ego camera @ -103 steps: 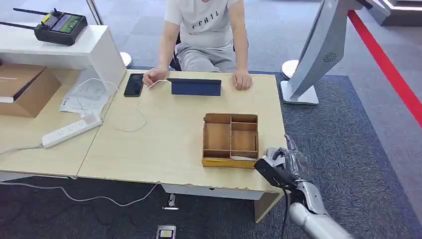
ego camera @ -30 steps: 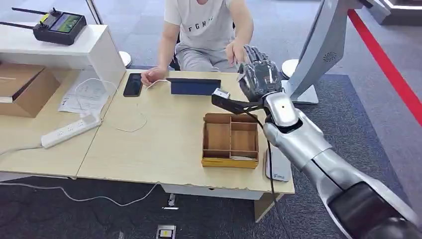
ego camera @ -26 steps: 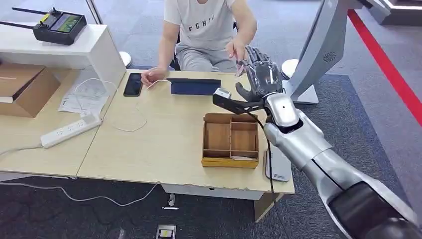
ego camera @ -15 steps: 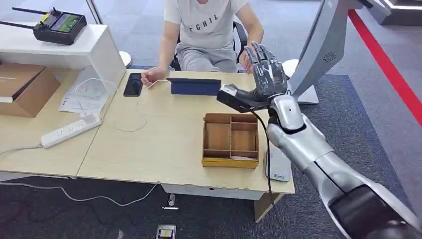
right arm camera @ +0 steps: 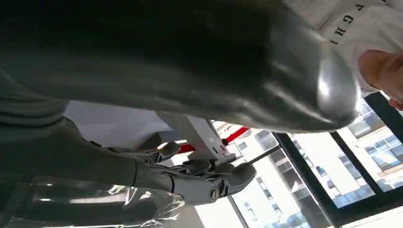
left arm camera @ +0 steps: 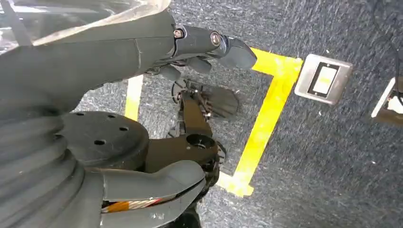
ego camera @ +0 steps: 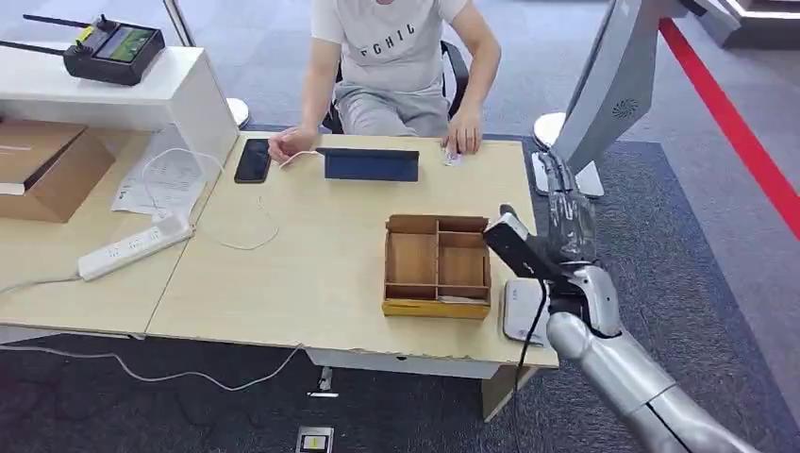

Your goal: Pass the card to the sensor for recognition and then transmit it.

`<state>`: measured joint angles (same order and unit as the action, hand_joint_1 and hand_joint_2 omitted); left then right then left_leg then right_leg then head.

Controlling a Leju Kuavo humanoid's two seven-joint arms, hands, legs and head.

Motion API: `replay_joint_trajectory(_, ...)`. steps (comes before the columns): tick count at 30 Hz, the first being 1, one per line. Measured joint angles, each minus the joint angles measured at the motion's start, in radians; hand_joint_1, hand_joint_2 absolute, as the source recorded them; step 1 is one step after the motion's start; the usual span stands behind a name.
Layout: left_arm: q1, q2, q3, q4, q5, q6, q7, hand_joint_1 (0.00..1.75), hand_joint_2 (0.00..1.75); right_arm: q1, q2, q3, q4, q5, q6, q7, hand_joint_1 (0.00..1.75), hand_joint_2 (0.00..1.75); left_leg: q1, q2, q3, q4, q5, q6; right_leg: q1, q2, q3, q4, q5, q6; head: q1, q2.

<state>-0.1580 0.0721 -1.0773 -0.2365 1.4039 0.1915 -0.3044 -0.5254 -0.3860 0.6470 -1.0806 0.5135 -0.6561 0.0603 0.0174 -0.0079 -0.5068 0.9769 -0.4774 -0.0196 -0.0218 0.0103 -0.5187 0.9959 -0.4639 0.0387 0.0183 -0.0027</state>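
My right hand point(ego camera: 566, 222) hovers upright over the table's right front corner, fingers spread and holding nothing. Just below it a white card sensor point(ego camera: 522, 311) lies flat on the table point(ego camera: 311, 264). A small white card point(ego camera: 454, 159) lies at the far edge under the hand point(ego camera: 462, 140) of a person seated across the table. In the right wrist view the dark fingers point(right arm camera: 209, 178) reach out with nothing between them. My left hand point(left arm camera: 142, 52) hangs over the carpet floor, fingers loosely extended and holding nothing.
A wooden divided tray point(ego camera: 437, 307) sits left of the sensor. A blue tablet case point(ego camera: 370, 165) and a black phone point(ego camera: 253, 160) lie near the person. A power strip point(ego camera: 137, 247) and a cardboard box point(ego camera: 42, 165) lie at left. A white kiosk stand point(ego camera: 604, 94) rises at right.
My right hand was raised at the far edge beside the person's hand. It has since drawn back and down to above the sensor. The person's hand has lowered to the table with the card.
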Motion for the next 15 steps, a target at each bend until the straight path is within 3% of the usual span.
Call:
replay_joint_trajectory(8, 0.02, 0.003, 0.002, 0.0, -0.017, -0.015, 0.001, 0.0, 1.75, 0.129, -0.057, -0.031, -0.17, -0.064, 0.087, 0.037, 0.0, 0.0, 0.0, 0.0, 0.0, 0.0, 0.0, 0.0, 0.0, 0.0, 0.0, 0.0, 0.0, 0.0, 0.0, 0.0)
replay_joint_trajectory(9, 0.024, 0.004, 0.002, 0.0, -0.012, -0.029, 0.003, 0.0, 0.0, 0.144, -0.062, -0.034, -0.193, -0.063, 0.098, 0.046, 0.0, 0.0, 0.0, 0.0, 0.0, 0.0, 0.0, 0.0, 0.0, 0.0, 0.0, 0.0, 0.0, 0.0, 0.0, 0.0)
replay_joint_trajectory(14, 0.037, 0.006, 0.002, 0.0, -0.002, -0.075, 0.005, 0.0, 0.0, 0.226, -0.092, -0.056, -0.302, -0.036, 0.119, 0.074, 0.0, 0.0, 0.0, 0.0, 0.0, 0.0, 0.0, 0.0, 0.0, 0.0, 0.0, 0.0, 0.0, 0.0, 0.0, 0.0)
replay_joint_trajectory(15, 0.038, 0.007, 0.002, 0.0, 0.002, -0.084, 0.006, 0.0, 1.75, 0.242, -0.097, -0.06, -0.324, -0.027, 0.123, 0.076, 0.0, 0.0, 0.0, 0.0, 0.0, 0.0, 0.0, 0.0, 0.0, 0.0, 0.0, 0.0, 0.0, 0.0, 0.0, 0.0)
